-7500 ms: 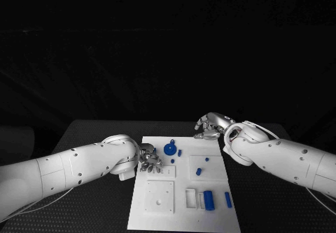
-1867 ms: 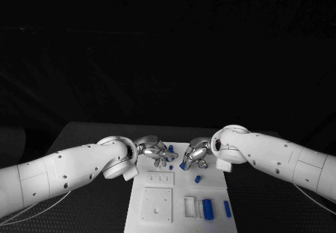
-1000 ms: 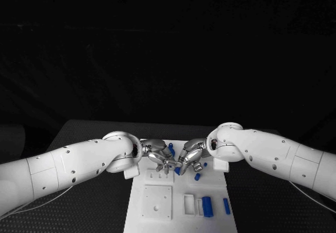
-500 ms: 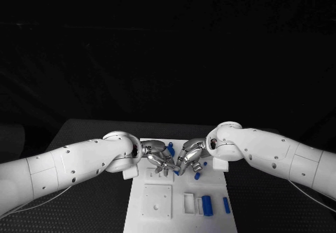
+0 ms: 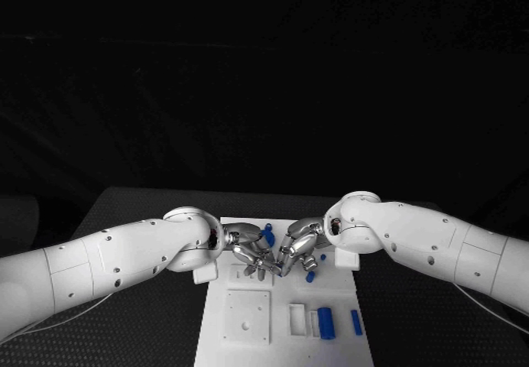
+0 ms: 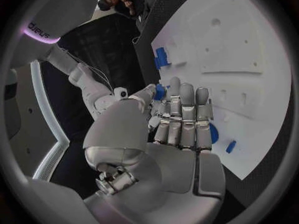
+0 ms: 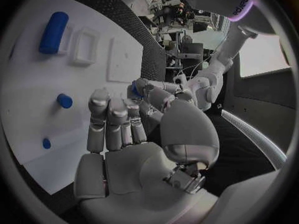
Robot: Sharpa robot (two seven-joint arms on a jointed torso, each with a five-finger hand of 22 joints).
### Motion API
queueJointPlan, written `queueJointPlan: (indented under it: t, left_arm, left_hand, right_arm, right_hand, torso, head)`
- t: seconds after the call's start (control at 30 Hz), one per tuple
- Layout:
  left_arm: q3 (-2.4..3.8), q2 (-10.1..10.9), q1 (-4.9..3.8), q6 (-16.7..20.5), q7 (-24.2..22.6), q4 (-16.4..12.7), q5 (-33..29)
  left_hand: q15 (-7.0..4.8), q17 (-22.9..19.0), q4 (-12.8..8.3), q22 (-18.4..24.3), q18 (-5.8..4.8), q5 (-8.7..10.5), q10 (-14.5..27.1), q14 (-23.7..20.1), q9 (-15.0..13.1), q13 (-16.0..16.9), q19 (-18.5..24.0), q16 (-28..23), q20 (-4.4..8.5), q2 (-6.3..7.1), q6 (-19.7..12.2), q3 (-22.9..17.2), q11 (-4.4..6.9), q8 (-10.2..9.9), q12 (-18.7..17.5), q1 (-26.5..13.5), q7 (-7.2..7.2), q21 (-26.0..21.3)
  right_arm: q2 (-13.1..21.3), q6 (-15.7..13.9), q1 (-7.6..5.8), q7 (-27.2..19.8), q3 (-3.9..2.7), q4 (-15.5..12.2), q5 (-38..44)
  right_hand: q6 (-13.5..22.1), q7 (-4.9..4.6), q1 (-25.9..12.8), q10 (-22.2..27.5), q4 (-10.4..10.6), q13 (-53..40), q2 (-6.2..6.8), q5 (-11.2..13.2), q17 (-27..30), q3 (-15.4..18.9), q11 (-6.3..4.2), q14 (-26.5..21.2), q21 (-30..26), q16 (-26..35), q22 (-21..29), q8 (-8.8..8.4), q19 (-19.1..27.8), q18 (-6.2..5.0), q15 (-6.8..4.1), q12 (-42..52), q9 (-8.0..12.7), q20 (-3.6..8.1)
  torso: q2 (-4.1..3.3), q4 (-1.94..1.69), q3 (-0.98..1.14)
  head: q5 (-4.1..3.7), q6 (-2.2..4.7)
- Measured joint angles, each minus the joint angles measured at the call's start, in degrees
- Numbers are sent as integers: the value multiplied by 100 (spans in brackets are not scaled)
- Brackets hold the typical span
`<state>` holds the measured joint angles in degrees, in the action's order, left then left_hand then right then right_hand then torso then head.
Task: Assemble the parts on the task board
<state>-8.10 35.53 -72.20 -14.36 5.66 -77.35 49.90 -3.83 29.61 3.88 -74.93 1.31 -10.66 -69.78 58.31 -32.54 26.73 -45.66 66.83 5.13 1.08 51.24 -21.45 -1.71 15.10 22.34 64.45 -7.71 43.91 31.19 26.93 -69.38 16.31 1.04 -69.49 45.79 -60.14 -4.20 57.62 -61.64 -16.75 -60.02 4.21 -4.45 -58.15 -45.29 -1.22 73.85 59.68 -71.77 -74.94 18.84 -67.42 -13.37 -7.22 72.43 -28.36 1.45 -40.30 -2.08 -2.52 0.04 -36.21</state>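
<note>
The white task board (image 5: 245,348) lies lengthwise in the middle of the table. My left hand (image 5: 249,246) and right hand (image 5: 297,246) meet fingertip to fingertip just above its middle. A small blue part (image 6: 160,91) (image 7: 134,89) sits between the two sets of fingertips. The right hand (image 7: 118,129) pinches it, and the left hand (image 6: 181,119) touches it; whether the left also grips it is hidden. A round blue part (image 5: 268,235) (image 6: 213,133) lies on the board under the left hand.
On the board's near end, a blue cylinder (image 5: 326,323) (image 7: 53,32) lies by an empty rectangular slot (image 5: 297,321), with a slim blue bar (image 5: 355,323) beside it. A short blue peg (image 5: 309,277) (image 7: 64,100) stands right of the hands. A raised square plate (image 5: 247,315) sits near left.
Since 7.5 s ago both hands have come together over the board's middle. Over the last second they have stayed still, fingertips now touching around the small blue part.
</note>
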Motion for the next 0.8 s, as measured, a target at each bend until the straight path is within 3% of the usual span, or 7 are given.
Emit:
queueJointPlan:
  t: [0.27, 0.4, 0.43, 0.6, 0.67, 0.8]
  left_arm:
    - [-5, 1, 0, -64, 11, 42, -257]
    - [-10, -8, 0, -98, 19, 70, -452]
    - [-12, -13, 1, -110, 25, 87, -514]
    - [-27, -27, 2, -140, 51, 144, -719]
    - [-43, -27, 2, -143, 59, 158, -804]
    - [-56, -24, 2, -142, 78, 169, -914]
  left_hand:
    - [7, 11, -266, 1, 1, -90, -65, -5, -7, 28, 0, 0, 0, -221, 87, -78, 18, 52, -20, -102, 17, -21]
    - [-8, 24, -575, 1, -13, -228, -116, 11, -51, 48, 0, 24, 0, -380, 245, -177, 69, 132, -53, -261, 73, -21]
    - [-14, 24, -679, 1, -86, -261, -117, 18, -61, 53, 0, 23, 0, -441, 259, -218, 70, 131, -54, -322, 87, -21]
    - [-36, 31, -1061, 2, -88, -352, -158, 14, -94, 72, 0, 23, 0, -624, 363, -427, 69, 154, -99, -510, 109, -21]
    - [-36, 31, -1223, 2, -88, -370, -169, 14, -107, 83, 0, 23, 0, -662, 402, -582, 80, 159, -104, -680, 109, -21]
    - [-36, 36, -1353, 2, -88, -370, -176, 13, -146, 89, 0, 45, 0, -708, 409, -702, 88, 166, -127, -810, 116, -21]
  right_arm:
    - [-16, 0, -3, 29, 0, 6, 5]
    - [-22, -15, -3, 32, -2, 8, 14]
    - [-23, -24, -4, 32, -2, 9, 18]
    - [-22, -74, -6, 19, -3, 12, 25]
    - [-21, -103, -5, 13, -3, 12, 27]
    - [-21, -137, -5, -3, -3, 15, 27]
  right_hand:
    - [1, 0, -22, 0, 0, -5, -22, 1, -6, 0, 0, -6, 0, 0, 1, -10, -1, 0, 7, 0, 5, 0]
    - [1, -1, -22, 30, -1, -5, -22, 0, -6, 0, 12, -7, 0, 0, 1, 9, -1, 0, 8, -1, 5, 0]
    - [1, -1, -22, 34, 0, -6, -22, 1, -5, 0, 8, -7, 0, 0, 1, 10, -1, 0, 8, -1, 5, 0]
    - [1, -1, -22, 42, -1, -5, -21, 1, -5, 0, 0, -8, 0, 0, 1, 10, -1, 0, 9, -1, 5, 0]
    - [1, -1, -22, 42, -1, -11, -21, 2, -5, 1, 0, -8, 0, 0, 1, 10, -1, 0, 9, -1, 4, 0]
    - [1, -1, -22, 42, -2, -11, -20, 6, -10, 1, 0, -8, 0, 0, 2, 11, -1, 0, 9, -12, 2, 0]
  torso:
    - [0, -3, 0]
    - [2, -7, 0]
    - [2, -7, 0]
    - [2, -7, -1]
    - [2, -5, -3]
    - [2, 1, -7]
  head:
    - [-7, -18]
    - [-7, -30]
    - [-8, -34]
    - [-4, -42]
    - [-4, -44]
    - [-7, -60]
